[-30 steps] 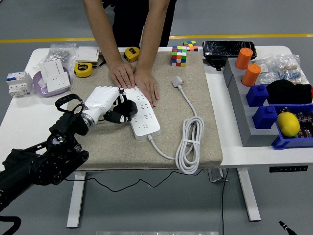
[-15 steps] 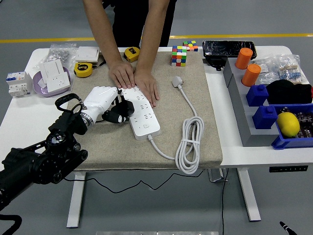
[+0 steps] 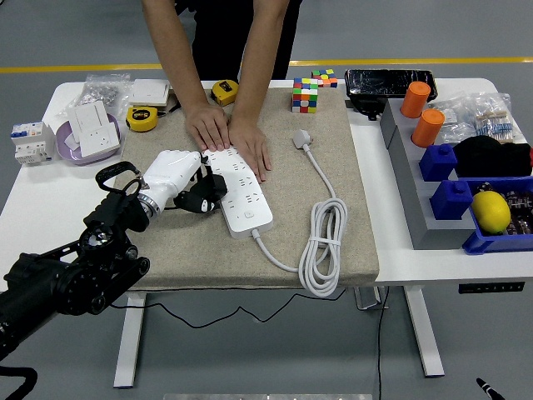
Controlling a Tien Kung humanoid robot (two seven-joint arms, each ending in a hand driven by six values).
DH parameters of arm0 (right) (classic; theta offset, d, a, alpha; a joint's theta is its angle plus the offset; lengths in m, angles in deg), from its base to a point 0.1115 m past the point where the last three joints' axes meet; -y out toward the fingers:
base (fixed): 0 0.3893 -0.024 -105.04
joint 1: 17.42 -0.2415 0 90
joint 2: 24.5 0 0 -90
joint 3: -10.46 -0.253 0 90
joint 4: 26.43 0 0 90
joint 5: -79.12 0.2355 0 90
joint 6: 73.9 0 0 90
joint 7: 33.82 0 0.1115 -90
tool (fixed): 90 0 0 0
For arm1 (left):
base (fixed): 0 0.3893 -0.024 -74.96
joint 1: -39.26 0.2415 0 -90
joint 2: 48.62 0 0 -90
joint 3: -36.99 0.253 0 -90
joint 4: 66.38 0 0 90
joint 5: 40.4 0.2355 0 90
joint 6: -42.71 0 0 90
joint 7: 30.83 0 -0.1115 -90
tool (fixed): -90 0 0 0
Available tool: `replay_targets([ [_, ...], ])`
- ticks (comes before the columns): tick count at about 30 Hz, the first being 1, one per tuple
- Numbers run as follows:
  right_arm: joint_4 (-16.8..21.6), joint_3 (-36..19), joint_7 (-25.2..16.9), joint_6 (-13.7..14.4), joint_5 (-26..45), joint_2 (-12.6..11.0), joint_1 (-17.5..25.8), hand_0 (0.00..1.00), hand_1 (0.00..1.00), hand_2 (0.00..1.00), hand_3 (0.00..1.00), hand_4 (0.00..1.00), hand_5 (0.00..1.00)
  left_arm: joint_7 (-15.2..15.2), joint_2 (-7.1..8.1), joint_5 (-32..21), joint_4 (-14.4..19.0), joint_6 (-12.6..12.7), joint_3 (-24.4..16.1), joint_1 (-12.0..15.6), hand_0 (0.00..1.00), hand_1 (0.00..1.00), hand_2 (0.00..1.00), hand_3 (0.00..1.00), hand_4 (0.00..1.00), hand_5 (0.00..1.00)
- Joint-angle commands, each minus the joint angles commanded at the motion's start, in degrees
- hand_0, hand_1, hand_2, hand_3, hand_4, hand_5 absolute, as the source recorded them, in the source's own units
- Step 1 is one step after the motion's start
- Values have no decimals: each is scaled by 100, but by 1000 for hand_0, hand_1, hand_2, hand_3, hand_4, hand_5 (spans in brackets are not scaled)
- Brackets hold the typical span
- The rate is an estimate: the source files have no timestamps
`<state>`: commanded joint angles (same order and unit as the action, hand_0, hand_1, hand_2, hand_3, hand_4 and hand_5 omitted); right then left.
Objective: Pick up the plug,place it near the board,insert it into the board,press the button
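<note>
A white power strip point(image 3: 241, 193) lies on the beige mat point(image 3: 166, 242), its white cable point(image 3: 321, 242) coiled to the right and ending in a white plug point(image 3: 301, 138). My left hand point(image 3: 176, 183), white with a black arm, is curled around a black plug point(image 3: 203, 194) held against the strip's left edge. A person at the far side presses both hands point(image 3: 229, 133) flat on the strip's far end. Only a fingertip of my right hand appears in the head view.
A Rubik's cube point(image 3: 305, 95) and yellow tape measures point(image 3: 141, 118) sit at the mat's far edge. A purple dish with a white socket point(image 3: 89, 133) is at the left. Grey and blue bins point(image 3: 466, 179) with orange cylinders and a yellow ball fill the right side.
My left hand with the black plug has shifted slightly left and toward me along the strip's edge. The person's hands stay put.
</note>
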<state>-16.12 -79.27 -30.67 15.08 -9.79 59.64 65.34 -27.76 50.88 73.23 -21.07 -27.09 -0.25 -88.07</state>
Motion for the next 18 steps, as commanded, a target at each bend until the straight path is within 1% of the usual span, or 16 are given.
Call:
replay_targets([
  [7, 0, -3, 3, 2, 9, -2, -10, 820, 739, 738, 768, 998, 917, -8, -72, 46, -143, -3, -55, -68, 467, 446, 378, 391, 527, 132],
  [18, 0, 6, -6, 6, 31, 0, -21, 820, 739, 738, 768, 998, 915, 9, -80, 57, -158, -76, -8, -94, 468, 451, 379, 397, 531, 136],
])
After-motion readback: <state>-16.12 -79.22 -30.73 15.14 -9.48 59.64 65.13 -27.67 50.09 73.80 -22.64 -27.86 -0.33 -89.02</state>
